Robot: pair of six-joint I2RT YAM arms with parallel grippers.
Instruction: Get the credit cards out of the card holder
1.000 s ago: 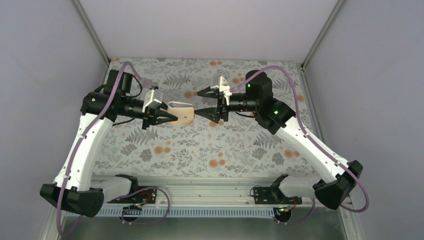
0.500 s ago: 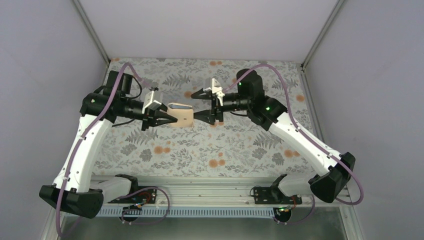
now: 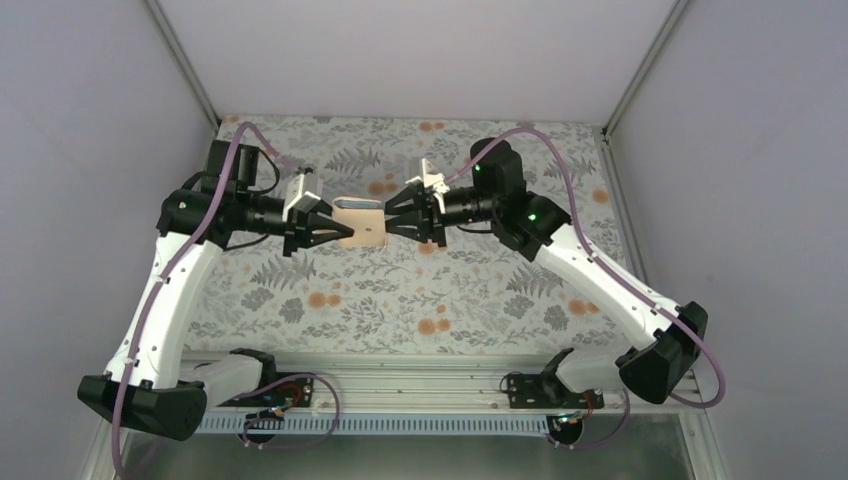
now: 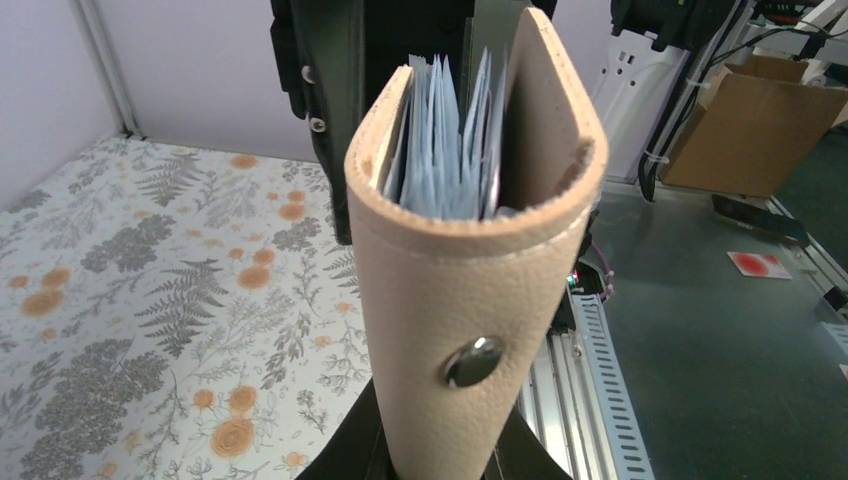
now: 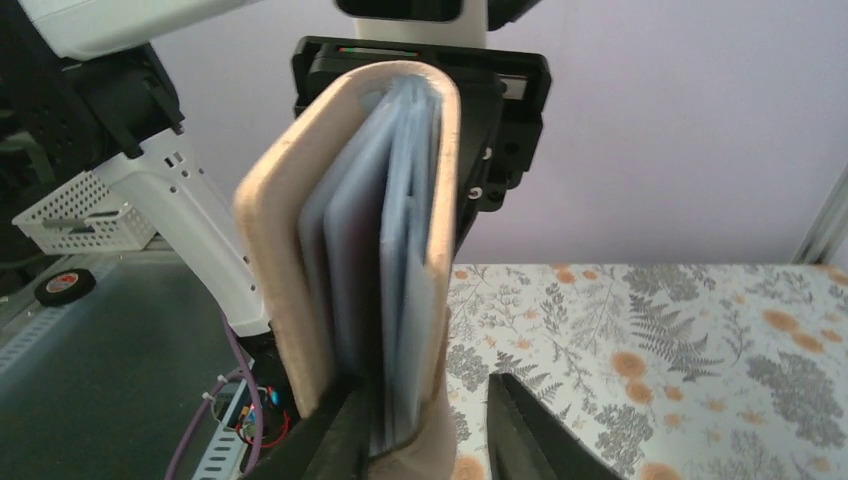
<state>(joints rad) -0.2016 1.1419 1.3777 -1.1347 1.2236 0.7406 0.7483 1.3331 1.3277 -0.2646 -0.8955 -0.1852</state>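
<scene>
The card holder hangs in the air over the middle of the table, tan outside with a metal snap. My left gripper is shut on its folded end. Its open end faces my right gripper. In the right wrist view the holder gapes slightly and shows pale blue-grey layers. One right finger sits in the gap between the panels, and the other stands clear of the outer panel. The right gripper is open around that panel. The credit cards are hidden inside.
A floral cloth covers the table, with grey walls on three sides. A metal rail runs along the near edge by the arm bases. Off the table stand a cardboard box and a white basket.
My right gripper has moved left onto the holder's open end and its jaws have narrowed. The left gripper has kept the holder nearly still.
</scene>
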